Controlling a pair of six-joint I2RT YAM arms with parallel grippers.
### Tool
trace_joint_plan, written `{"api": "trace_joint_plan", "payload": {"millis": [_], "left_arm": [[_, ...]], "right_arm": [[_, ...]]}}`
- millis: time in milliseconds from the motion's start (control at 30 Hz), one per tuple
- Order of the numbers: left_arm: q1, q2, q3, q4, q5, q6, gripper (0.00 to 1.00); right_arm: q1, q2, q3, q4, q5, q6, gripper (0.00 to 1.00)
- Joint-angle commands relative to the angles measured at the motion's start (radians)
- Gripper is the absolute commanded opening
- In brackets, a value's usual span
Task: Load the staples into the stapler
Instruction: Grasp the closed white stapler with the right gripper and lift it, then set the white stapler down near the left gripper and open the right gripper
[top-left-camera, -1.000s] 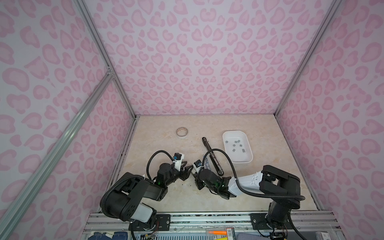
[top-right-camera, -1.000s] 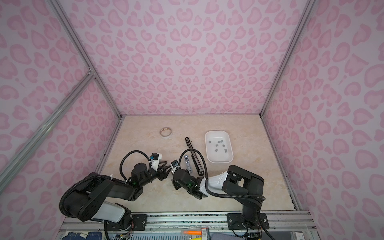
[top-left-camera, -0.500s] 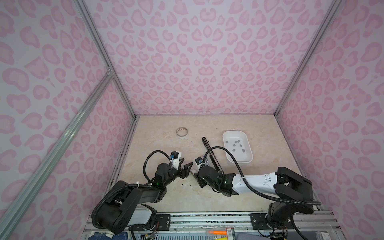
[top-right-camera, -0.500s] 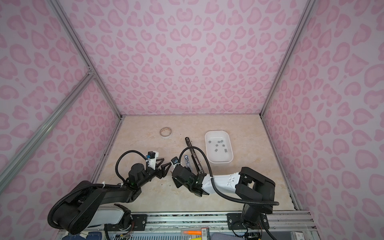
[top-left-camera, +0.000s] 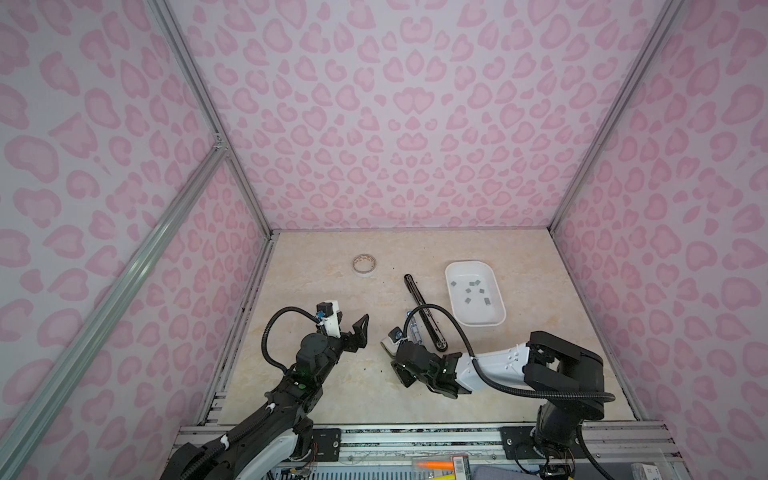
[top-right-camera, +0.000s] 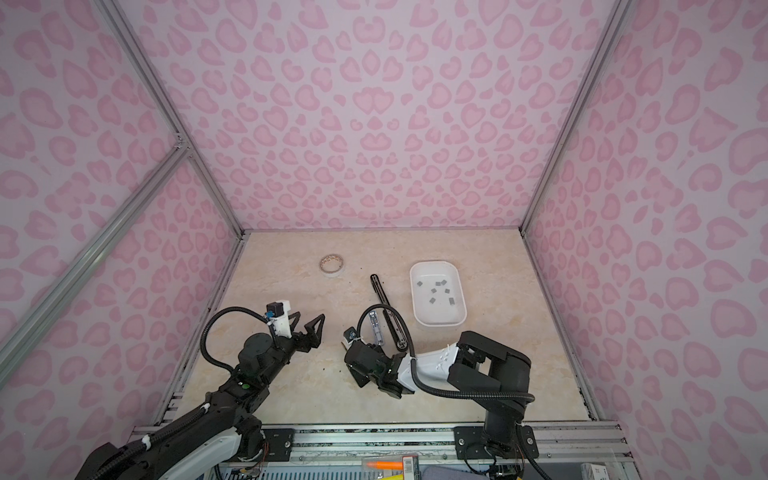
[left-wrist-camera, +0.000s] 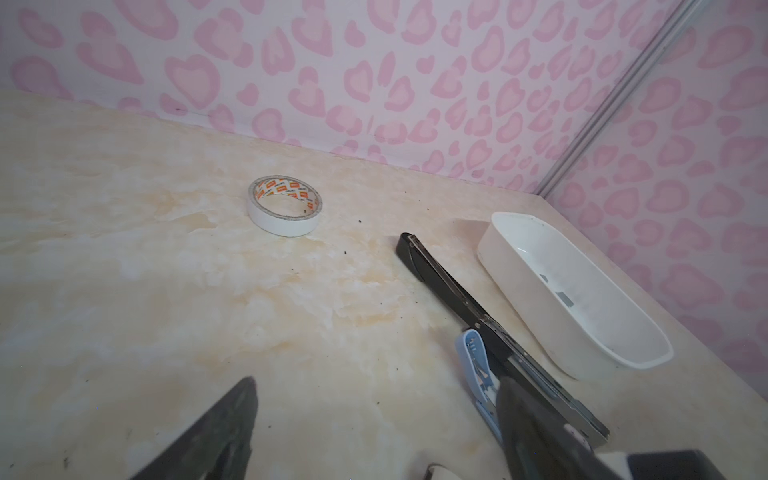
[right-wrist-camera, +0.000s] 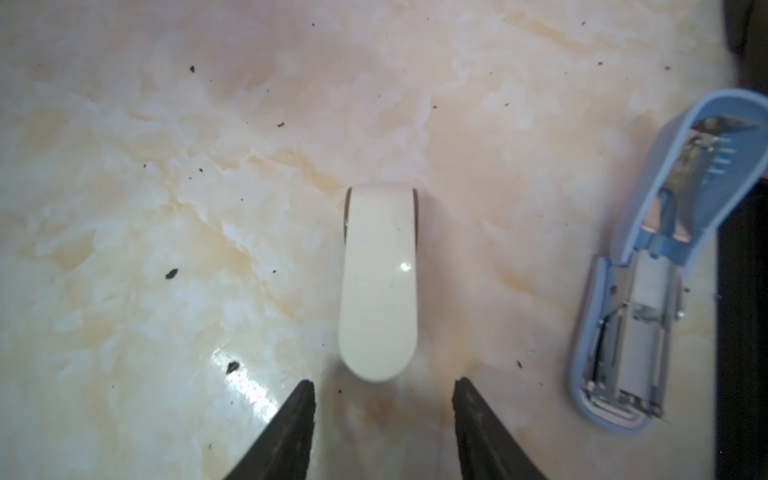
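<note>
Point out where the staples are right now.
In both top views the staples lie loose in the white tray toward the right rear, just right of the long black stapler.

Lab test cell: pink-print walls (top-left-camera: 395, 124), aluminium frame (top-left-camera: 219, 143)

a white tape roll (top-left-camera: 365, 265) lies flat on the marbled tabletop (top-left-camera: 332, 386), well apart from the white tray (top-left-camera: 478, 319).

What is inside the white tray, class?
Loose grey staples lie scattered on the floor of the white tray, about seven strips in a top view. In the left wrist view the tray's near wall hides most of them. Nothing else shows inside.
</note>
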Motion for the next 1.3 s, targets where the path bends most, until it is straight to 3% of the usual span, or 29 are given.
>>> {"api": "trace_joint_plan", "payload": {"millis": [0,167,300,467,767,867,1000,1267], "left_arm": [[0.001,-0.067,0.023,-0.194,-0.182,-0.089,0.91],[0.001,-0.173,0.066,-0.399,-0.315,-0.114,0.91],[0.0,-0.232,0.046,-0.44,-0.408,-0.123,0.92],[0.001,-0.243,0.033,-0.42,-0.414,-0.121,0.98],[0.002,-0.182,0.063,-0.413,-0.389,-0.109,0.99],[0.002,-0.174,0.066,-0.417,-0.377,-0.109,0.99],[0.002,-0.203,0.053,-0.413,-0.372,-0.105,0.99],[0.002,-0.263,0.029,-0.42,-0.41,-0.118,1.0]], "right_arm": [[0.003,0.046,0.028,-0.001,0.025,0.023,0.49],[0.003,0.115,0.105,-0.064,0.066,0.047,0.34],[0.003,0.161,0.167,-0.119,0.087,0.082,0.27],[0.003,0.243,0.315,-0.253,0.102,0.132,0.24],[0.003,0.433,0.605,-0.403,0.055,0.179,0.24],[0.003,0.472,0.655,-0.418,0.033,0.181,0.27],[0.007,0.476,0.655,-0.394,0.014,0.187,0.37],[0.006,0.312,0.551,-0.316,0.042,0.093,0.59]]}}
